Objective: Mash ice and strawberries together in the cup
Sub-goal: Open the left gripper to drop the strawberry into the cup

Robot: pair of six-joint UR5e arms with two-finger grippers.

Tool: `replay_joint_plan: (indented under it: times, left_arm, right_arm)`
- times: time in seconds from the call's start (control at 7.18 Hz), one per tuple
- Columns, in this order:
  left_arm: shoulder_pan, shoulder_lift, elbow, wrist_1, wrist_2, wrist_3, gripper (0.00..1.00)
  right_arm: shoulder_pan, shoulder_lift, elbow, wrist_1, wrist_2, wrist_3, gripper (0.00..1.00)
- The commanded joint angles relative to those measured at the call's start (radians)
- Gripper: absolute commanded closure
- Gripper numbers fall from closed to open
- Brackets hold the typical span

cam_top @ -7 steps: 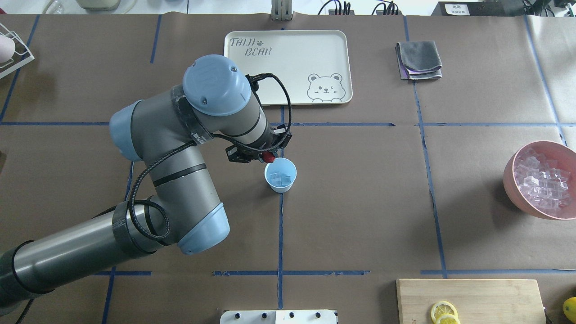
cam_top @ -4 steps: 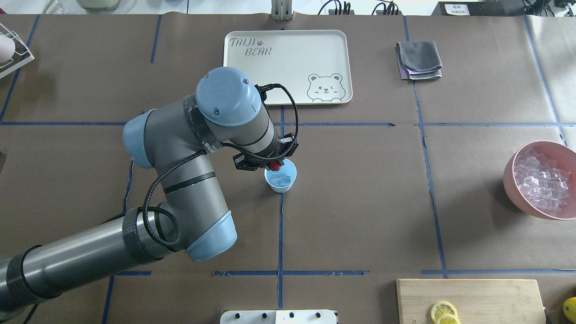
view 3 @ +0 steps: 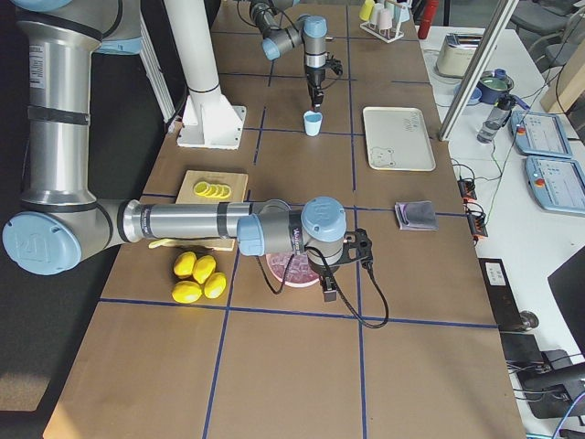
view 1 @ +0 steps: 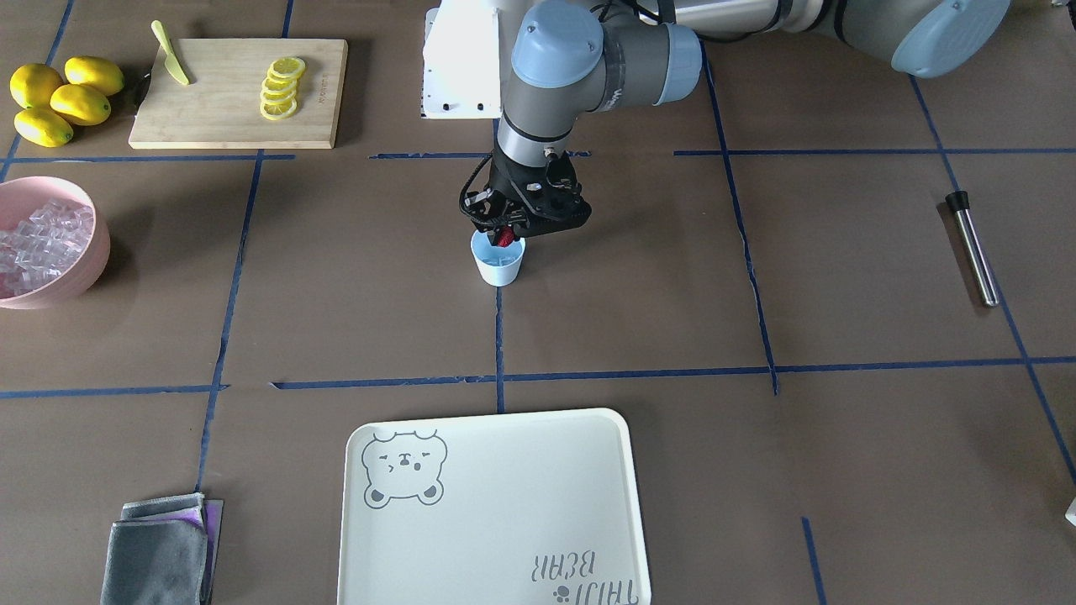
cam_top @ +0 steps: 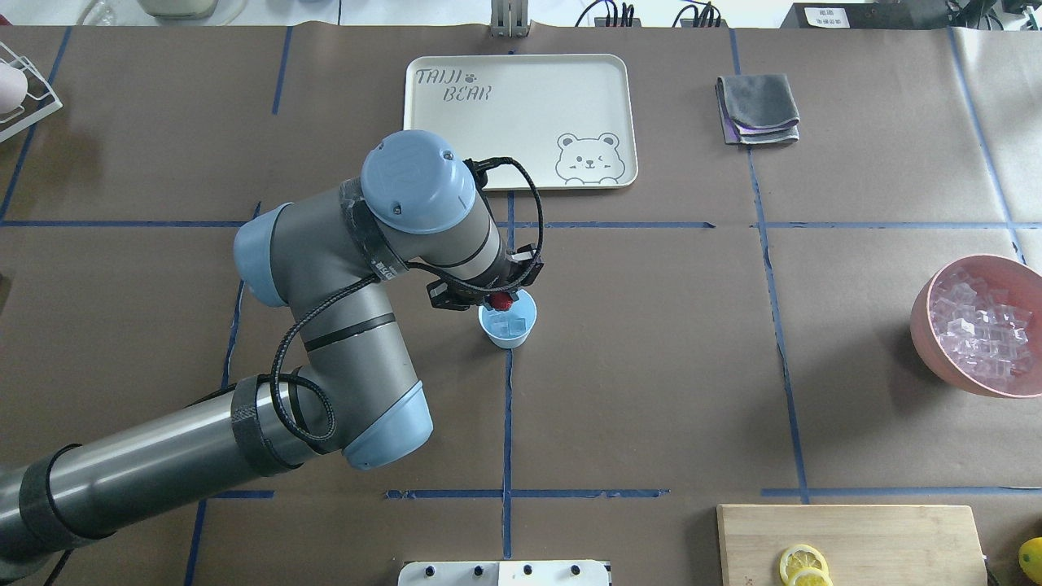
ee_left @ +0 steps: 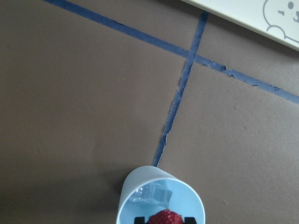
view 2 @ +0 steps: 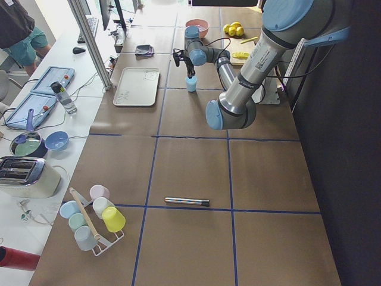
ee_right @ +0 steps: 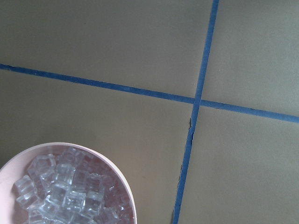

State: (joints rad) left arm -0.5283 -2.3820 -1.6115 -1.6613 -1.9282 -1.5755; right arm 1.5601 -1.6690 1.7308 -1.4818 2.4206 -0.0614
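**Left gripper** [view 1: 504, 235]: centre of the overhead view, directly above the cup. Fingertips [ee_left: 138, 218] are clamped on the berry [cam_top: 502, 301] from both sides.

**Berry:** held in the air over the upper-left part of the cup's mouth in the overhead view. It is not yet inside.

**Cup** [view 1: 498, 270]: upright on the brown paper, on a blue tape line, below the tray [cam_top: 423, 122] in the overhead view.

**Ice** [ee_left: 152, 195]: a few clear cubes at the bottom of the cup.

**Change:** a second ago the berry hung at the cup's upper-left rim in the overhead view. The left arm has since lowered it slightly, and it now hangs over the opening. The cup and its ice have not moved.

**Meaning:** the carry looks finished. Judged next step is to release the berry onto the ice, then mash. The release point is off-centre, so the berry could clip the rim.

**Right gripper** [view 3: 326, 290]: shown only in the right side view, above the bowl [cam_top: 924, 325]. Whether it is open or closed cannot be told.

**Bowl:** pink, full of more ice, at the right edge of the overhead view and well apart from the cup.

**Rod** [view 1: 973, 248]: metal with a black tip, lying at the right of the front-facing view. It is probably the mashing tool and lies untouched
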Motion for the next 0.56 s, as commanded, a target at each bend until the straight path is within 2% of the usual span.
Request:
replay_joint_plan:
  times: [0.0,0.42]
  left_arm:
    - [0.001,0.004,-0.002,0.002,0.001,0.005,0.0]
    - [-0.028,0.013,-0.034,0.015,-0.005,0.008,0.0]
  right_arm:
    - [0.001,0.0,0.0,0.0,0.0,0.0,0.0]
    - [0.015,0.005,-0.031,0.0,-0.002,-0.005,0.0]
